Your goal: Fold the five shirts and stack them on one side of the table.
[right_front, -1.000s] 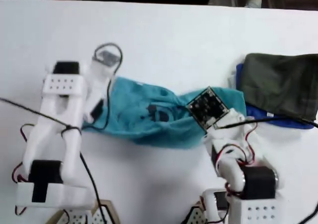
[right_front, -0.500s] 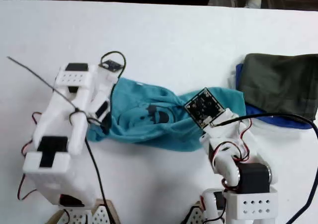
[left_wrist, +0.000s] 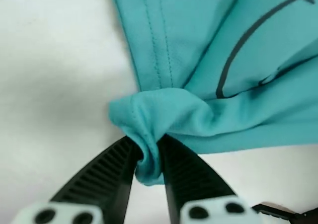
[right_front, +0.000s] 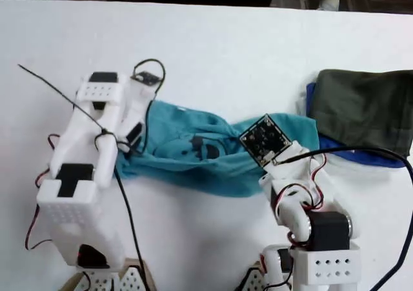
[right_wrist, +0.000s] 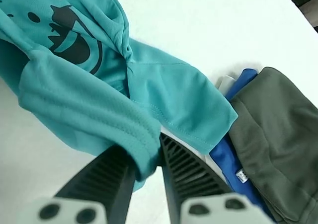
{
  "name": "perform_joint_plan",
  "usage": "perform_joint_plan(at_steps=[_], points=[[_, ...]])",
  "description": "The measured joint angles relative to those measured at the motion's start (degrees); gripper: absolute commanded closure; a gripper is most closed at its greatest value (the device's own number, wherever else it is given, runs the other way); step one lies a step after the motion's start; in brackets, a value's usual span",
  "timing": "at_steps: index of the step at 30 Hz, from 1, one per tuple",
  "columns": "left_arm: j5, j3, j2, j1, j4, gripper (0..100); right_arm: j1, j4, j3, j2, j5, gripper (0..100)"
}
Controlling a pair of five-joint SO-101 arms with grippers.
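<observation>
A teal shirt (right_front: 193,152) with a dark print lies crumpled across the middle of the table, stretched between both arms. My left gripper (left_wrist: 149,167) is shut on a bunched fold at the teal shirt (left_wrist: 208,60) edge; in the high view that arm (right_front: 97,142) stands over the cloth's left end. My right gripper (right_wrist: 146,167) is shut on a thick fold of the teal shirt (right_wrist: 79,95) at its right end, under the camera module (right_front: 266,139). A folded stack sits at the right: an olive shirt (right_front: 368,107) on a blue shirt (right_front: 361,154).
The white table (right_front: 226,52) is bare behind the arms. Cables (right_front: 122,207) hang from the left arm over the near table. The stack, olive shirt (right_wrist: 278,129) over blue shirt (right_wrist: 233,159), lies close beside the right gripper. Both arm bases stand at the near edge.
The left arm swung right and pulled back toward its base with the shirt's left end, bunching the cloth inward. The right arm shifted slightly and then held still.
</observation>
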Motion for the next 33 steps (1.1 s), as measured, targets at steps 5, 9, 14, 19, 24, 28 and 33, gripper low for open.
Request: perform_joint_plan(at_steps=[5, 9, 14, 19, 24, 28, 33], points=[[0.0, -5.1, 0.0, -2.11, 3.78, 96, 0.0, 0.0, 0.0, 0.0, 0.0, 97.8], [-0.79, -8.09, 0.0, -3.34, 6.07, 93, 0.0, 0.0, 0.0, 0.0, 0.0, 97.8], [-2.64, -8.53, 0.09, -4.48, 6.33, 83, 0.0, 0.0, 0.0, 0.0, 0.0, 97.8], [-2.9, -8.53, 0.35, -6.24, 6.33, 83, 0.0, 0.0, 0.0, 0.0, 0.0, 97.8], [-3.16, -8.53, 0.35, -6.86, 6.42, 84, 0.0, 0.0, 0.0, 0.0, 0.0, 97.8], [-3.16, -8.53, 0.35, -6.86, 6.42, 95, 0.0, 0.0, 0.0, 0.0, 0.0, 97.8], [-3.16, -8.53, 0.35, -7.12, 6.68, 97, 0.0, 0.0, 0.0, 0.0, 0.0, 97.8]])
